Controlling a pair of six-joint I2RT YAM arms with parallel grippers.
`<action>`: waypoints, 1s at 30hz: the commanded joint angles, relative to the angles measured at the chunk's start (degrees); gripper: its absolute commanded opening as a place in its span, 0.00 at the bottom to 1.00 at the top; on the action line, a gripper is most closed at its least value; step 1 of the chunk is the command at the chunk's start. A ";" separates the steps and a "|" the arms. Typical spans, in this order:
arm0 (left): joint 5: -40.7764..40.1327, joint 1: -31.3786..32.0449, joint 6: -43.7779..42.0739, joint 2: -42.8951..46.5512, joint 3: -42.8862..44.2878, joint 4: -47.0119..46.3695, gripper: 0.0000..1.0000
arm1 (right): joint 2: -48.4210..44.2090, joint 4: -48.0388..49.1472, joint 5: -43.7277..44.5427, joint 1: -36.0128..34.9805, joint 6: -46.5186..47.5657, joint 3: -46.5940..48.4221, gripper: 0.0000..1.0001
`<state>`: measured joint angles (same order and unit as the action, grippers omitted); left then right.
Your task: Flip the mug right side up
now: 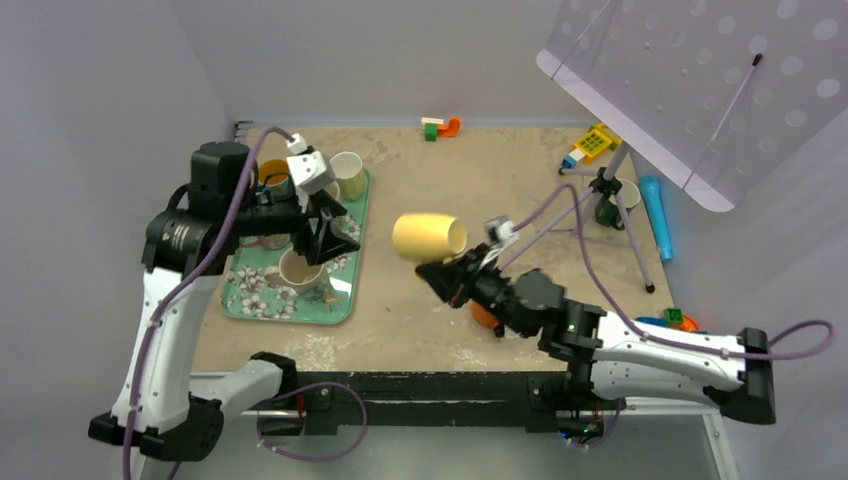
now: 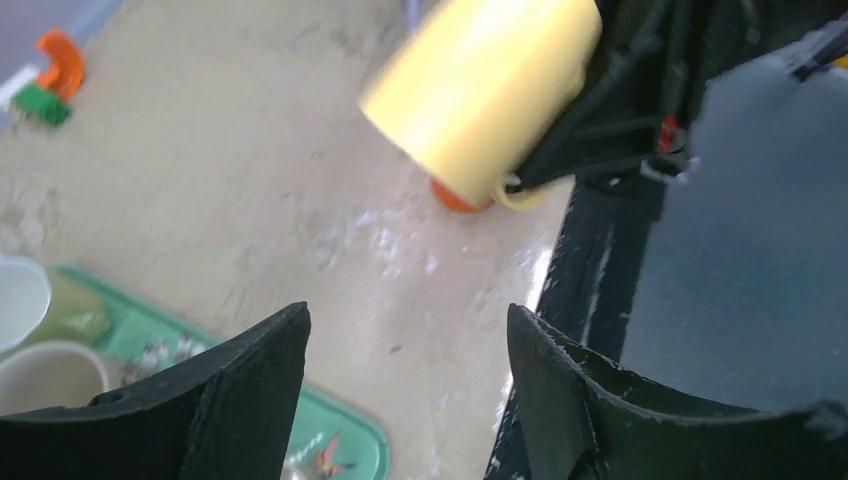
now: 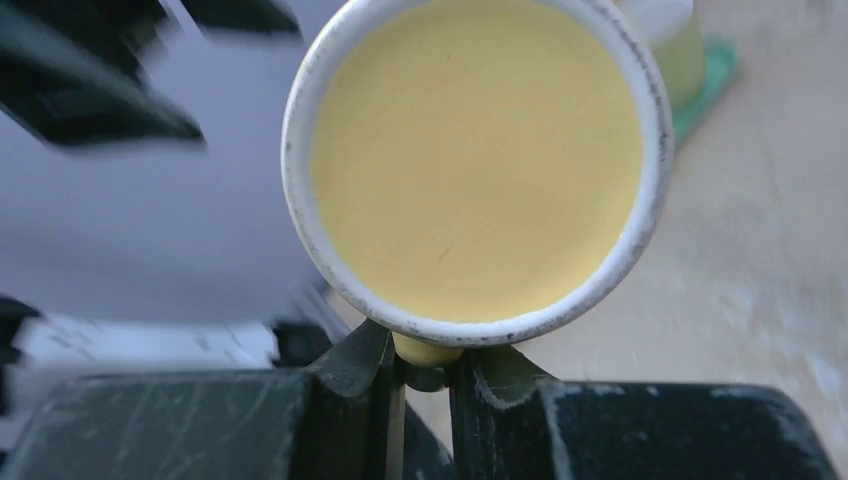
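Mug [image 1: 428,237], yellow inside and out, hung on its side well above the middle of the tan surface [image 1: 450,170], its white-rimmed mouth turned toward the right arm and its base toward the left. The right claw [image 1: 440,272] had it by the handle [image 3: 425,352]: in the right wrist view the two dark fingers were drawn in narrow, with the small yellow loop pinched between them just below the rim. From the left wrist view the mug appeared lifted clear of the surface, tilted, with a small orange object [image 2: 455,197] lying on the surface beyond it.

The left claw [image 2: 407,330] stood wide and held nothing, with bare surface showing between its two black fingers. It hung over the right side of a green flowered tray [image 1: 290,318] at the left of the surface, well apart from the mug. On the tray stood a cream cup [image 1: 300,268] close under the claw, a pale green cup [image 1: 347,172] at the far corner, and an orange-lined cup [image 1: 272,178] partly hidden by the arm.

Along the far edge lay orange and green blocks [image 1: 440,127]. To the right stood a perforated panel on a stand [image 1: 700,90], with a yellow toy [image 1: 595,142] and a blue cylinder [image 1: 657,215] near its legs.
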<state>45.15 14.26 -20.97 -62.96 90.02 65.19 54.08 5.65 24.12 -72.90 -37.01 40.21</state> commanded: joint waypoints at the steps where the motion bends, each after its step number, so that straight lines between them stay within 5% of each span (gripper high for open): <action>1: 19.98 -0.20 15.03 6.18 -0.49 -15.35 0.77 | -5.68 36.30 -5.79 3.98 11.92 -1.08 0.00; 3: 24.20 -0.20 26.81 8.75 -5.38 -28.61 0.79 | -3.15 42.10 -8.42 4.19 12.60 0.73 0.00; 9: 26.87 -0.07 47.72 7.06 -5.45 -45.76 0.85 | 3.47 47.54 -17.64 4.88 11.70 6.88 0.00; 21: 21.88 -0.02 51.20 5.13 -9.38 -47.97 0.82 | 8.15 52.48 -22.30 5.07 10.87 7.89 0.00; 25: 25.05 0.31 61.95 5.04 -12.08 -59.00 0.47 | 12.01 47.74 -25.74 5.90 10.13 12.18 0.00; 27: 26.06 0.50 67.52 5.06 -13.64 -64.95 0.05 | 14.56 47.00 -26.39 6.01 8.90 13.79 0.00; 30: 26.20 0.50 67.96 5.70 -15.47 -65.70 0.00 | 16.21 42.93 -24.38 6.68 7.84 14.34 0.06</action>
<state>72.86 14.31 40.03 -57.49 77.01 5.82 69.12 47.79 2.02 -65.49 -30.20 49.45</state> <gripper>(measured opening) 0.079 0.186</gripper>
